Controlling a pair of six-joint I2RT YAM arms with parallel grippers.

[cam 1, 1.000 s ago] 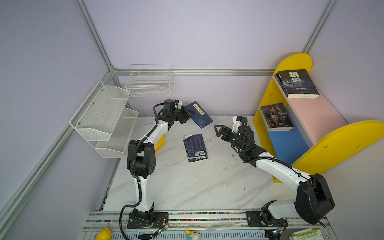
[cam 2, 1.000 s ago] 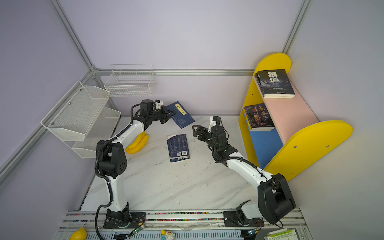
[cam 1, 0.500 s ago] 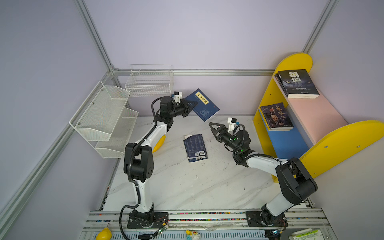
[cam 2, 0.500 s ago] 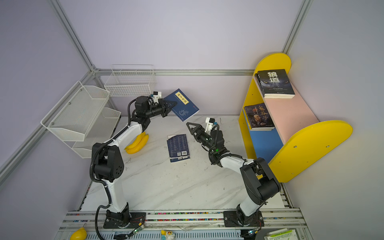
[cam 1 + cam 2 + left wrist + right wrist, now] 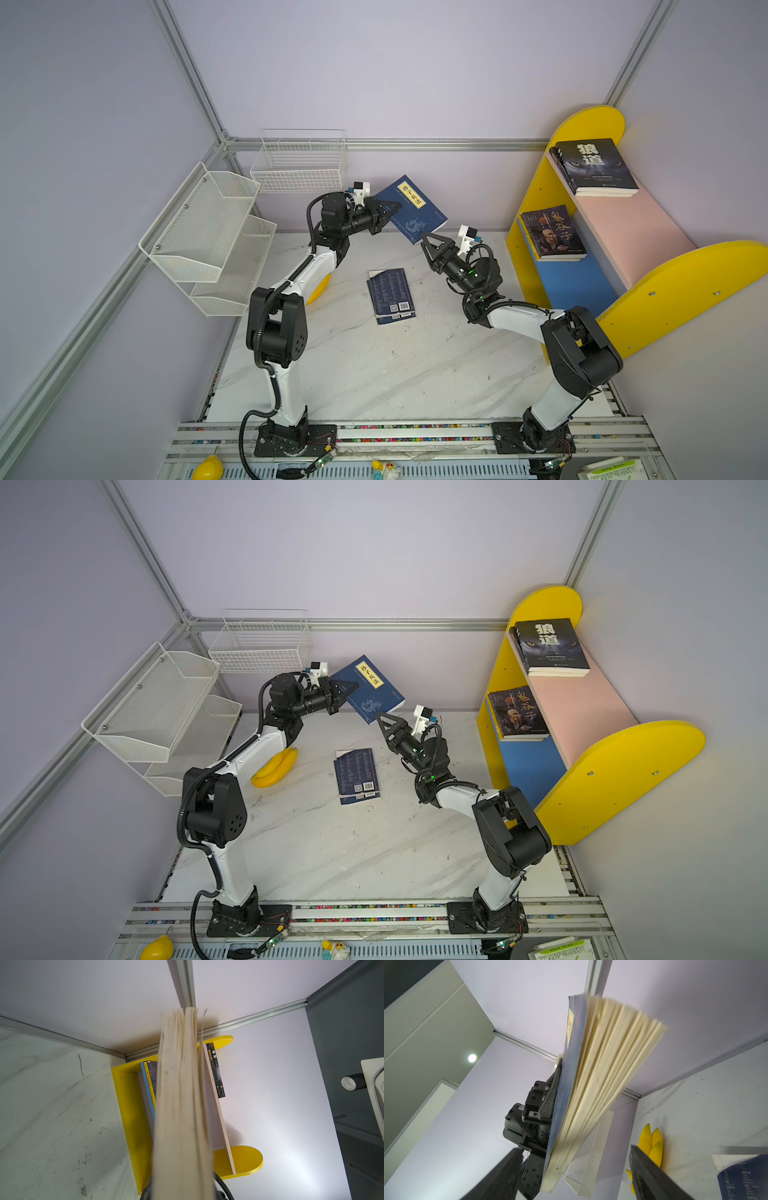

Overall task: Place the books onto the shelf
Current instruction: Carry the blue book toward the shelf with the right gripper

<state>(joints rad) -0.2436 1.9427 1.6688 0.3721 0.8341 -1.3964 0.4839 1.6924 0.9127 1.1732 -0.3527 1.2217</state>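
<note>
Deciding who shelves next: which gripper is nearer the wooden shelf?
Right. The right gripper, open, hangs mid-table a short way from the shelf; the left gripper, shut on the raised navy book, is farther off, toward the wire basket.

Left arm point(image 5: 309, 270) and right arm point(image 5: 517, 318) in white shells with bulky black joints, black ribbed cable point(image 5: 261, 332), white blue-trimmed wrist cameras point(image 5: 360, 189), black wedge-fingered left gripper point(image 5: 395, 206) and right gripper point(image 5: 430, 243), green status lights point(image 5: 471, 273), screwed black base plates point(image 5: 291, 441)
</note>
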